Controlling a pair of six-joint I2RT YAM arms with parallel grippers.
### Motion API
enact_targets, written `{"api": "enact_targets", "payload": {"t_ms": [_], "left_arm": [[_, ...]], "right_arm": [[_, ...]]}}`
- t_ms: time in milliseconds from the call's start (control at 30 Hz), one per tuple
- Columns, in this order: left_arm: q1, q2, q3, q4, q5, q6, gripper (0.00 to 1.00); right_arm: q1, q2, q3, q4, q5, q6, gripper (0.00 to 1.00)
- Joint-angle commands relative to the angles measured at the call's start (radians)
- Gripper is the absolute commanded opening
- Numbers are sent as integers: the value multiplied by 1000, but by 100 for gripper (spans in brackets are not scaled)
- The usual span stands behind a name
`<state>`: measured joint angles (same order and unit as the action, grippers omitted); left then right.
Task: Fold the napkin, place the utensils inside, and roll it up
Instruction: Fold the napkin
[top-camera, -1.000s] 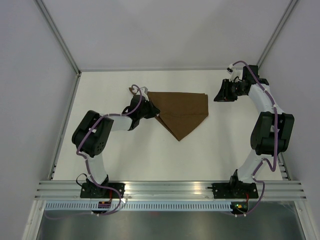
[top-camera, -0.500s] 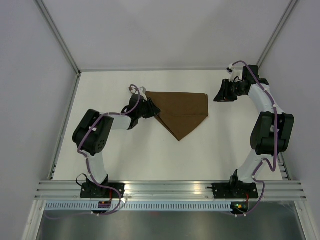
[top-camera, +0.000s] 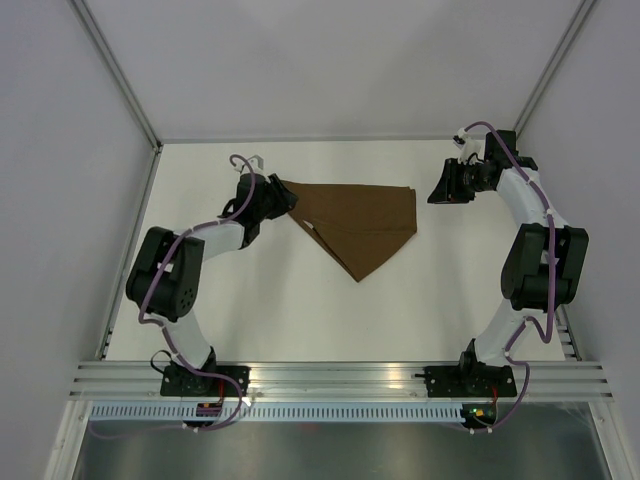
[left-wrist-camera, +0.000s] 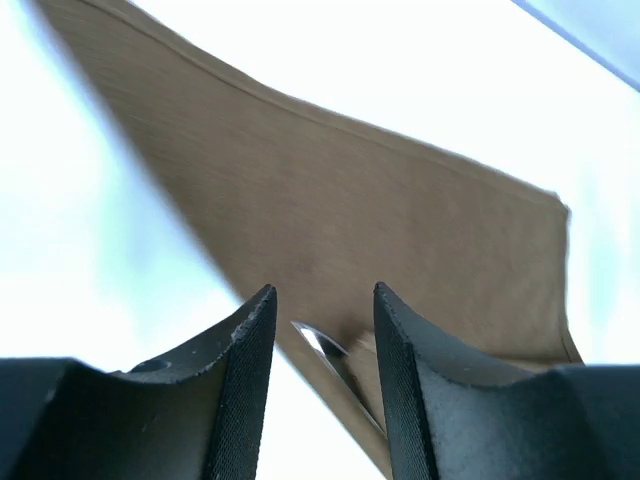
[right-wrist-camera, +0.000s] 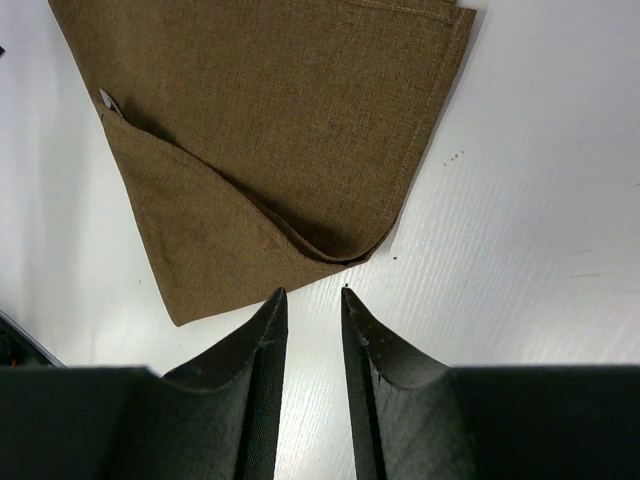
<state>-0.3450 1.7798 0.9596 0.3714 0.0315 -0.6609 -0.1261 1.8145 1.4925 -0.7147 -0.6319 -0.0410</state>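
The dark brown napkin lies folded into a triangle at the back middle of the table, its point towards me. It shows in the left wrist view and the right wrist view. The knife is tucked under a fold; only its silver tip shows at the napkin's left edge. My left gripper is open and empty at the napkin's left corner, just behind and left of the knife tip. My right gripper is slightly open and empty, just right of the napkin's right corner.
The white table is walled on the left, back and right by grey panels. An aluminium rail runs along the near edge with both arm bases on it.
My left gripper has moved back and to the left, uncovering the knife tip. The right arm has not moved.
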Motion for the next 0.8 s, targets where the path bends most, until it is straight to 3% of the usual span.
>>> {"api": "enact_targets", "payload": {"t_ms": [0, 300, 767], "left_arm": [[80, 2, 86, -94, -59, -26, 50], [256, 173, 222, -92, 94, -98, 54], [313, 388, 338, 37, 246, -212, 54]], "right_arm": [[5, -24, -6, 6, -17, -5, 34], [5, -17, 0, 8, -18, -8, 34], [5, -15, -8, 4, -23, -7, 34]]}}
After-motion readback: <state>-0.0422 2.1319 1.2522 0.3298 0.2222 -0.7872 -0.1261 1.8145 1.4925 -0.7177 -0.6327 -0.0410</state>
